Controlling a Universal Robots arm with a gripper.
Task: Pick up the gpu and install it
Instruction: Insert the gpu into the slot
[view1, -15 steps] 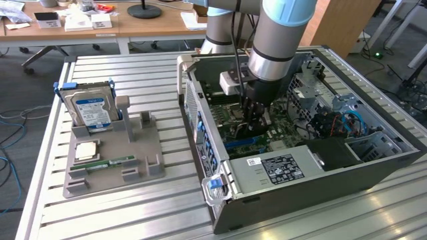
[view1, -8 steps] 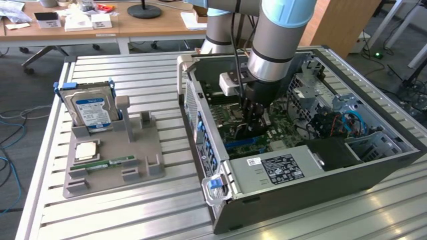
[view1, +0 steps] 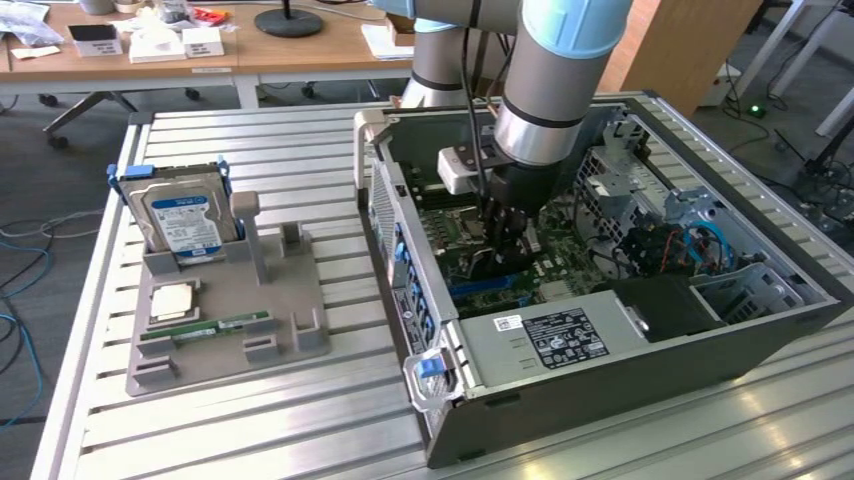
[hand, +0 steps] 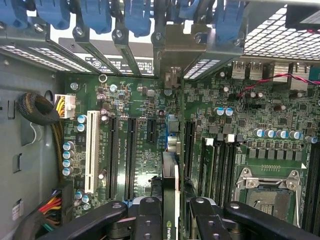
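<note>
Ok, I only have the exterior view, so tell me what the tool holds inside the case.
Observer: In the wrist view the tool grips the gpu, seen edge-on.
Operator: Tell me where it stands.
Observer: Among the black slots, apart from the white slot.
Operator: Now report what lies beyond those slots.
Observer: A processor socket, which looks empty.

arm (view1: 541, 110): grey tubular links, pale blue joint cap (view1: 574, 25), black band at the wrist end. thin black cable (view1: 470, 105) runs alongside the links. white box (view1: 458, 170) fixed at the wrist. gripper (view1: 505, 262): black, jointed fingers (hand: 150, 222), round silver screws (hand: 149, 200) at the joints.
</note>
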